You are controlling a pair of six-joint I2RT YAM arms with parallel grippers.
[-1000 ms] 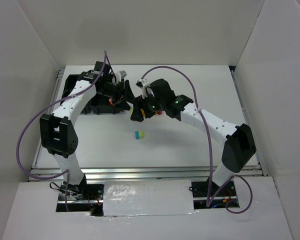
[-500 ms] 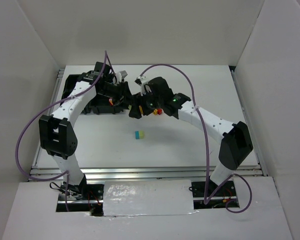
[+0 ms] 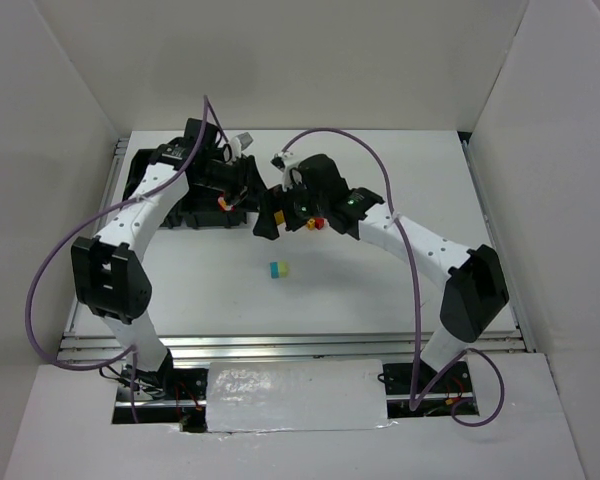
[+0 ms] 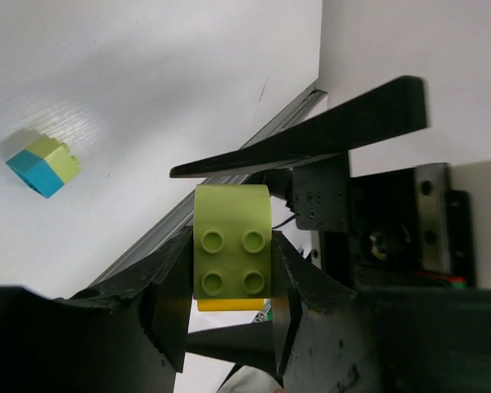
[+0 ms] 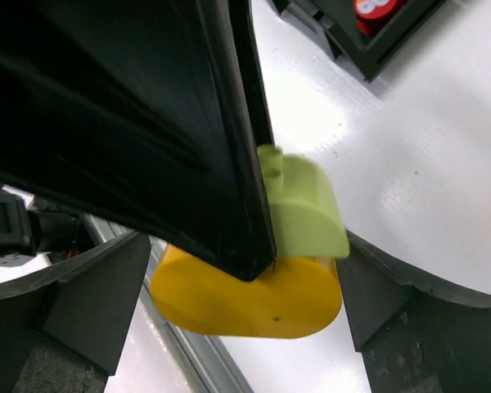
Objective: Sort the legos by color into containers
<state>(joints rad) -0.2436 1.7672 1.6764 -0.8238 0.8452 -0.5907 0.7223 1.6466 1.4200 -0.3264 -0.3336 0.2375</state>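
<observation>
Teal-and-lime brick (image 3: 278, 269) lies alone on the white counter (image 3: 380, 290), nearest the arm bases. Its two colours are joined, so by my reading it too needs splitting before it can be sorted. Beyond it both arms meet above the counter over one small stack. The left pincer (image 4: 231, 246) is clamped on the sides of the lime brick (image 4: 231, 233), whose studs face its camera. The right pincer (image 5: 245, 282) is open around the ends of the yellow brick (image 5: 245, 303) that sits under the lime one; a left finger crosses its view and hides part of the joint. Such a crosswise two-arm approach makes sense for pulling: once each arm grips one colour, the pair can be pried apart and each half go to its own compartment. The stack looks not yet parted. Just beside the right pincer a red-and-yellow brick (image 3: 317, 223) rests on the counter. Farthest, at the left, the black tray (image 3: 140, 180) sits close to the left pincer, a short carry. A red piece (image 5: 376, 8) lies in one compartment, which one I cannot tell
</observation>
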